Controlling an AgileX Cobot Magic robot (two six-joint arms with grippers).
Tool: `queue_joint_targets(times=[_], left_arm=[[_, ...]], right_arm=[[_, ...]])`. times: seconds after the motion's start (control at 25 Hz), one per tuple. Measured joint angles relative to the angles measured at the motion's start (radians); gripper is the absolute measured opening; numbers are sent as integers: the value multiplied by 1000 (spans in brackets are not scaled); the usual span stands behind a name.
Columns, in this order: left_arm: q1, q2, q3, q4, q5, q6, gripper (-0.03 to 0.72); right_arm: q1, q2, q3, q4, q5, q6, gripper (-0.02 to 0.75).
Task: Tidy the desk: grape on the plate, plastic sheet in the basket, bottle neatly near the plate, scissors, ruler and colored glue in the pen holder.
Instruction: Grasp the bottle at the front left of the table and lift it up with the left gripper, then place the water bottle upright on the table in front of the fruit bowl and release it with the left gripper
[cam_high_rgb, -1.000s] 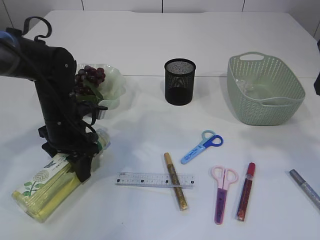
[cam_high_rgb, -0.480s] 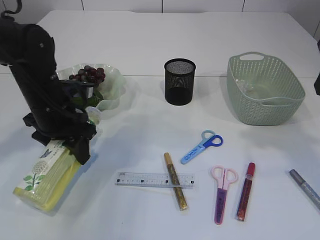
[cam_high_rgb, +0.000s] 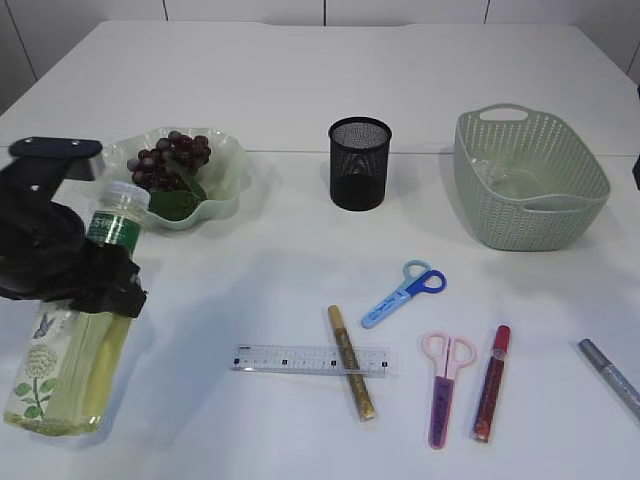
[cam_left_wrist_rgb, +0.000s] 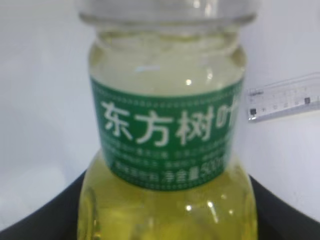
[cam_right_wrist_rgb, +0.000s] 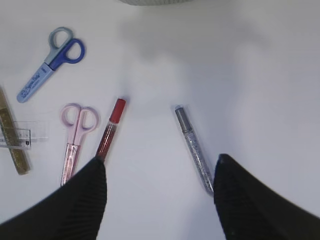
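Observation:
My left gripper (cam_high_rgb: 92, 278) is shut on the bottle (cam_high_rgb: 58, 365) of yellow liquid, gripping it below the green neck label (cam_left_wrist_rgb: 167, 135). The bottle stands tilted, its cap toward the plate (cam_high_rgb: 228, 170), which holds the grape (cam_high_rgb: 172, 158). The ruler (cam_high_rgb: 300, 358), gold glue (cam_high_rgb: 352, 362), blue scissors (cam_high_rgb: 405, 293), pink scissors (cam_high_rgb: 445, 385), red glue (cam_high_rgb: 492, 383) and silver glue (cam_high_rgb: 610, 375) lie on the table. The plastic sheet (cam_high_rgb: 512, 182) is in the basket (cam_high_rgb: 560, 225). My right gripper (cam_right_wrist_rgb: 160, 160) hangs open above bare table, between the red glue (cam_right_wrist_rgb: 110, 130) and silver glue (cam_right_wrist_rgb: 194, 150).
The black mesh pen holder (cam_high_rgb: 360, 163) stands at the middle back, between plate and basket. The table top runs on below the bottle's base and the pink scissors.
My left arm has swung left and back, tipping the bottle from lying flat to nearly upright, cap upward. The plate and grape are uncovered. The right side is unchanged.

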Motion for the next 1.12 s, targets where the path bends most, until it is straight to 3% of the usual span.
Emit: queue_joint_targets(times=[0.32, 0.52, 1.12], left_arm=[[0, -283, 276, -16, -418, -18, 454], [0, -327, 360, 22, -693, -20, 454], [0, 74, 390, -16, -1468, 48, 453]], right_arm=[[0, 0, 0, -4, 0, 0, 525], [0, 0, 0, -4, 0, 0, 526], [0, 0, 0, -4, 0, -2, 526]])
